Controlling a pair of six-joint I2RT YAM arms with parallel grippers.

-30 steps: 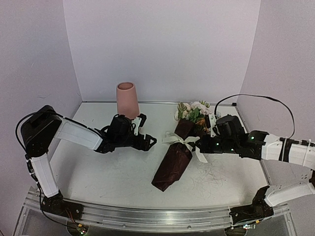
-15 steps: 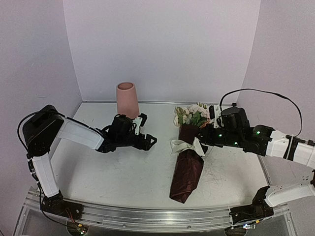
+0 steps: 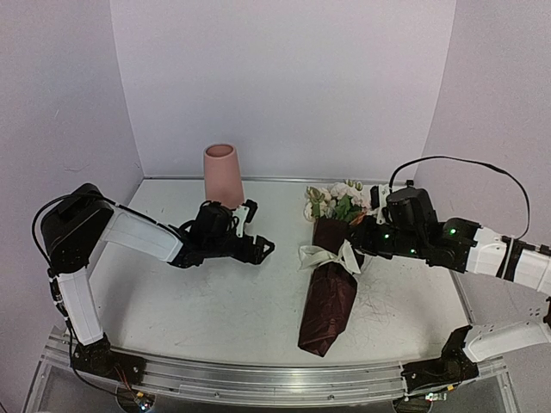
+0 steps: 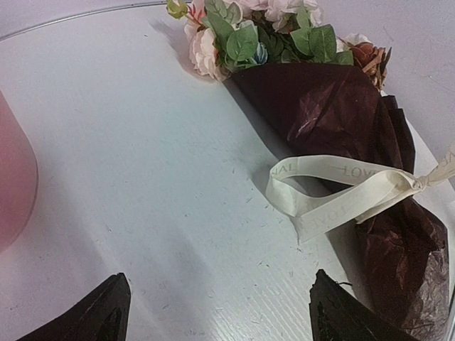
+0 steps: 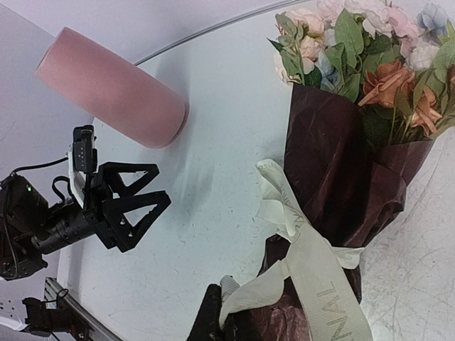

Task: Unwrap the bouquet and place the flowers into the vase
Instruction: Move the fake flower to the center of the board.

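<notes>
Two arms are seen reaching inward over the table [image 3: 207, 301] from opposite sides.

Bouquet [image 3: 327, 280]: found lying right of centre, flower end toward the back wall, foot toward the near edge. The flowers [image 3: 336, 202] are noted as pink, peach, white and pale blue with green leaves, all held inside the dark red paper [image 3: 325, 305]. The paper is crinkled and closed round the stems. A cream ribbon [image 3: 323, 255] is tied round the upper part of the wrap, with a loop lying out to the left and tails to the right. Lettering is printed on it but cannot be fully read.

Vase [image 3: 222, 175]: salmon pink, set upright at the back left of the table, well apart from the bouquet. Nothing is seen in it.

Left gripper [image 3: 263, 249]: held low over the table left of the bouquet and in front of the vase, pointed at the ribbon. Its fingers are spread wide and nothing is held between them.

Right gripper [image 5: 224, 312]: placed against the right side of the bouquet at ribbon level. Its fingers are closed, and a ribbon tail is seen pinched between them in the right wrist view.
</notes>
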